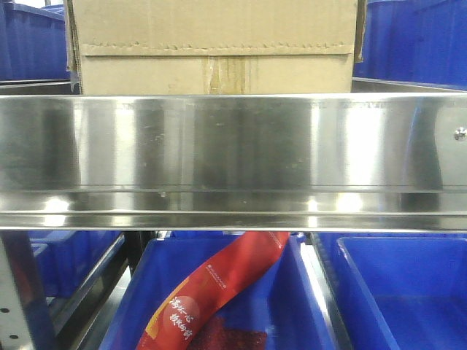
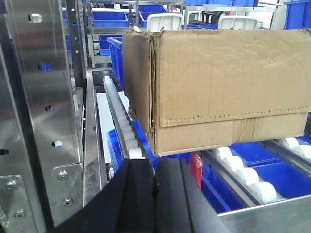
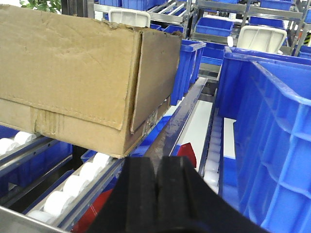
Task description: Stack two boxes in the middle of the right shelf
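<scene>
Both my jaws clenched empty, left gripper [image 2: 154, 194] and right gripper [image 3: 158, 194] at 6 o'clock below the box [image 2: 218, 87] on the shelf [image 1: 233, 153] rollers; stiff-ish wrinkled cardboard, probably light, squeeze the side walls.

Brown box [image 1: 215, 47] on steel shelf [image 1: 233, 157]; blue bins [image 1: 394, 292] below, red packet [image 1: 219, 292] inside.

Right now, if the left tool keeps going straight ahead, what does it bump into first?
Probably the cardboard box. The left tool, shut and empty, points at its lower left corner, though the depth is hard to judge.
</scene>
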